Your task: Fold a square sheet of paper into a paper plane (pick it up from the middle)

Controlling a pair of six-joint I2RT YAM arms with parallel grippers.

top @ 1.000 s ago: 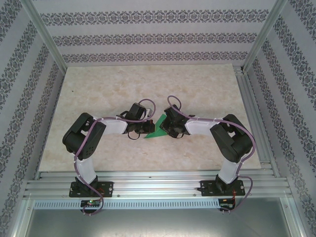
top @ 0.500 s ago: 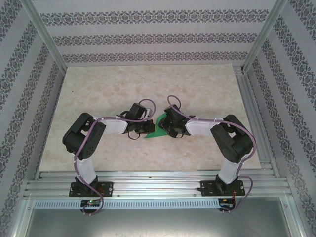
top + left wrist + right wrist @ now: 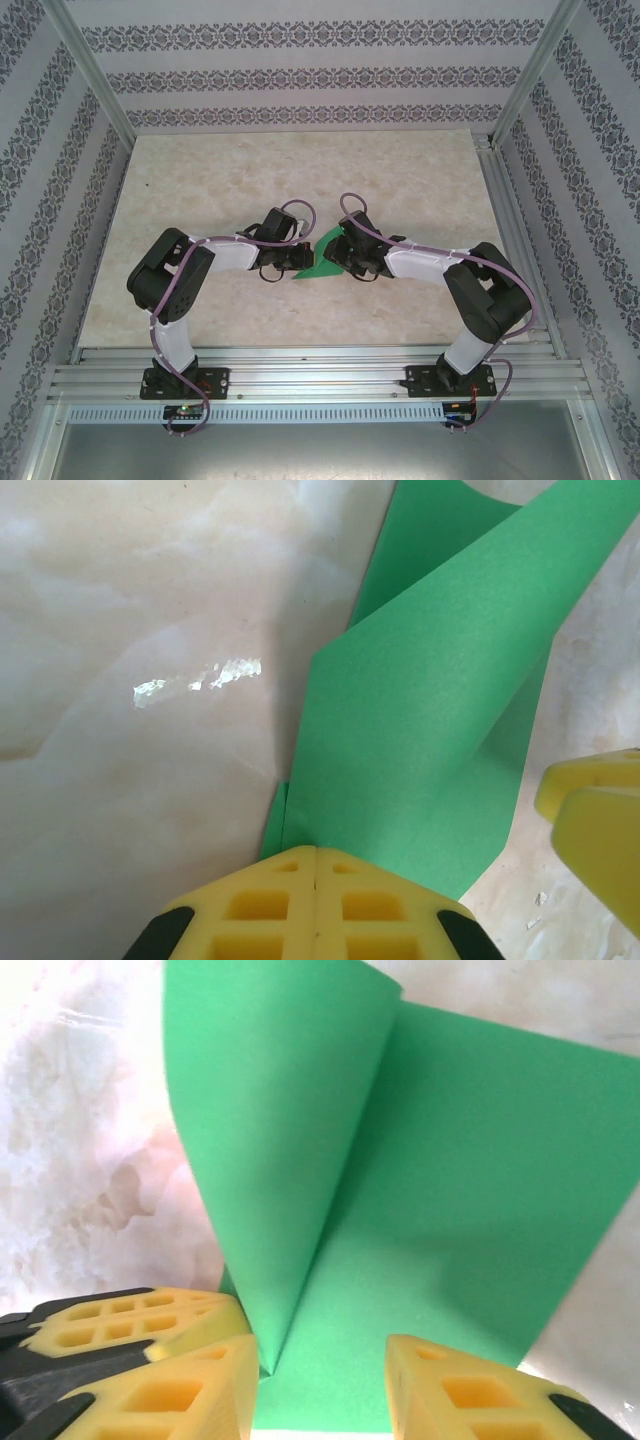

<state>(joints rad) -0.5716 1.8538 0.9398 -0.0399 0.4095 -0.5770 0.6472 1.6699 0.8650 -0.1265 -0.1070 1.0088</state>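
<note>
The square sheet of paper [image 3: 318, 266] is bright green and lies partly folded on the table between my two grippers. In the left wrist view one layer of the paper [image 3: 430, 700] rises as a curled flap from just past my left gripper [image 3: 316, 852]. That gripper is shut, its yellow tips resting on the sheet's near edge. My right gripper [image 3: 320, 1350] is open, with the flat layer of the paper [image 3: 470, 1190] under the gap and the raised flap beside its left finger. From above, the left gripper [image 3: 303, 259] and right gripper [image 3: 343, 258] face each other across the paper.
A pale marble-look table [image 3: 200, 190] stretches away behind the arms. Aluminium rails [image 3: 320, 375] run along the near edge and patterned walls close in the sides. One right fingertip [image 3: 600, 820] shows beside the paper in the left wrist view.
The right arm has drawn back a little, its elbow swinging right and lower, with its jaws a little wider. The paper's upper flap looks more curled. The left arm has held still.
</note>
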